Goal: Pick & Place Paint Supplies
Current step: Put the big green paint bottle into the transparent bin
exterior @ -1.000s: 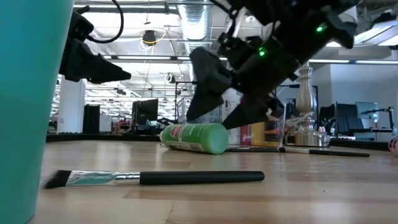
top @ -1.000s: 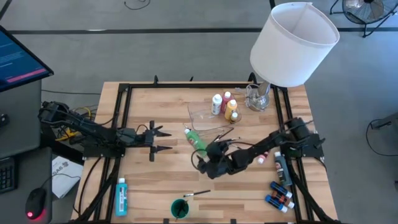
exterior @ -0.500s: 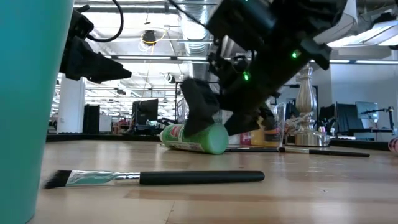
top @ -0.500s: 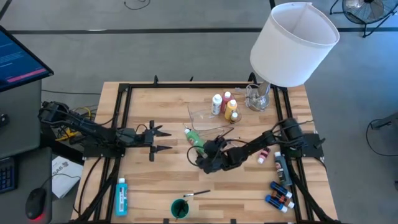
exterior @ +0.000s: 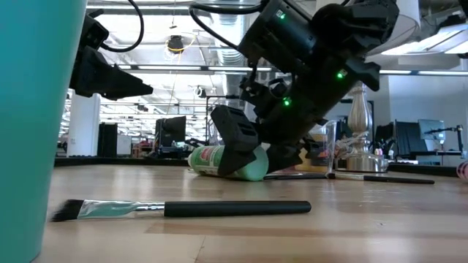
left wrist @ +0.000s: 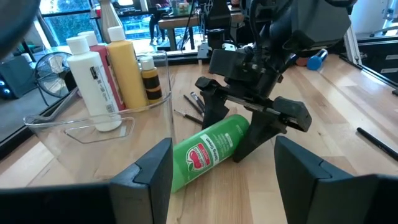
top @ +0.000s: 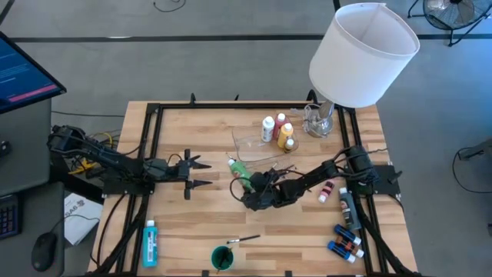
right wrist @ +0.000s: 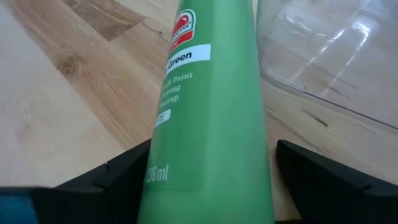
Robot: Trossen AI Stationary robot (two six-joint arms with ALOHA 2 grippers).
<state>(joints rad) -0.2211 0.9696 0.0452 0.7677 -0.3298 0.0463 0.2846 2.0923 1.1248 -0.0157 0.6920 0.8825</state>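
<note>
- The green bottle (top: pixel 241 171) lies on its side near the middle of the counter (top: pixel 192 223), just in front of the clear tray (left wrist: pixel 93 124).
- The label of the green bottle reads "Green" in the right wrist view; smaller lines below show "Paint" and "236ml". A red emblem is printed above the wording.
- The right tool (top: pixel 252 189) is low over the base end of the green bottle. Its fingers (left wrist: pixel 214 106) stand apart, one on each side of the bottle body; whether they press on it cannot be told.
- The clear tray holds a white bottle (left wrist: pixel 93 81), a red bottle (left wrist: pixel 107 68), a yellow bottle (left wrist: pixel 127 71) and a small amber bottle (left wrist: pixel 149 81), all upright.
- Thin brushes (left wrist: pixel 189 106) lie on the counter between the tray and the right tool.
- A flat brush (exterior: pixel 183 210) lies near the front edge, beside a teal cup (top: pixel 223 258).
- A blue bottle (top: pixel 150 242) lies at the front left corner.
- More small bottles (top: pixel 346 242) lie at the right edge.
- The left tool (top: pixel 196 173) waits above the left half of the counter, fingers apart and empty.
- A white lampshade (top: pixel 361 54) stands at the far right corner.
</note>
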